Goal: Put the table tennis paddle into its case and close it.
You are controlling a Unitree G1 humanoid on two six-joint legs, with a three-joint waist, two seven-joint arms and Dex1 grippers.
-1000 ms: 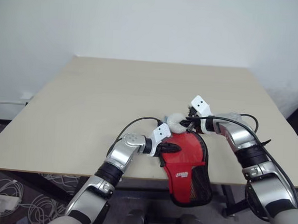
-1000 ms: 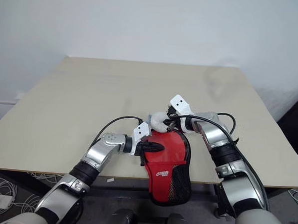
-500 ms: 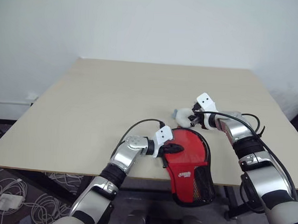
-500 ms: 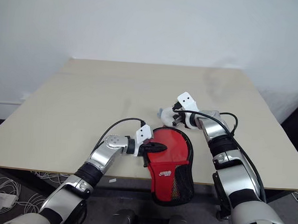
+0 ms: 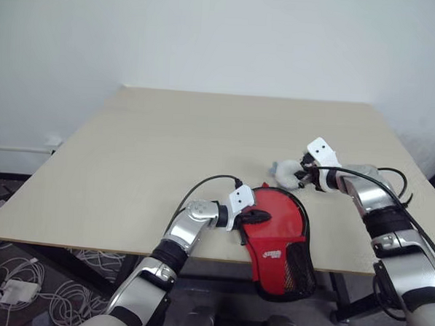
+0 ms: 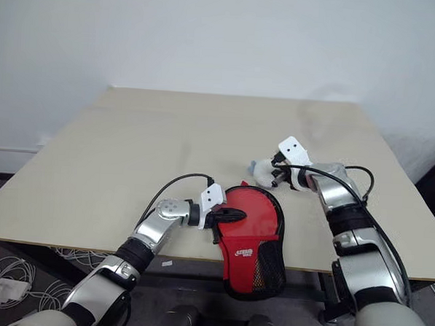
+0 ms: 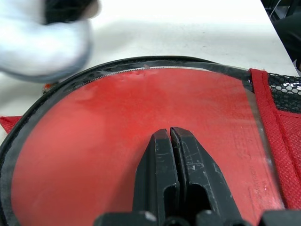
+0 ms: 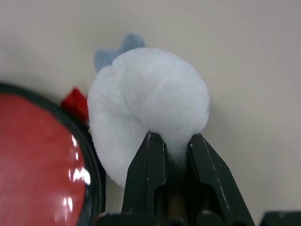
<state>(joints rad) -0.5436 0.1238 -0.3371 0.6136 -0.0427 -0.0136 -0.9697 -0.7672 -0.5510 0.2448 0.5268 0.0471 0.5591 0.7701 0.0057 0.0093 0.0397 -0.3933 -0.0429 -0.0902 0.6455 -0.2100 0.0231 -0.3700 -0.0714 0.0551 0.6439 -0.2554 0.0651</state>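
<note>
The soft red paddle-shaped zip case (image 5: 278, 232) w/ black trim and a black mesh panel lay at the near edge of the tan wooden table (image 5: 167, 153), its narrow end hanging over the edge. Left gripper (image 7: 170, 135) rested on the case's red face, fingers together – holding nothing. Right gripper (image 8: 170, 141) was pinched on a fluffy white pom-pom (image 8: 148, 101) just beside the case's rounded rim. Paddle itself couldn't be made out.

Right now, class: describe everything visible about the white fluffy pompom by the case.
The white fluffy pompom is a round, soft, furry ball with a small blue-grey tuft at its far side. It is held just above the tan table, just beyond the red case and clear of its black rim. The right gripper pinches its fur.
</note>
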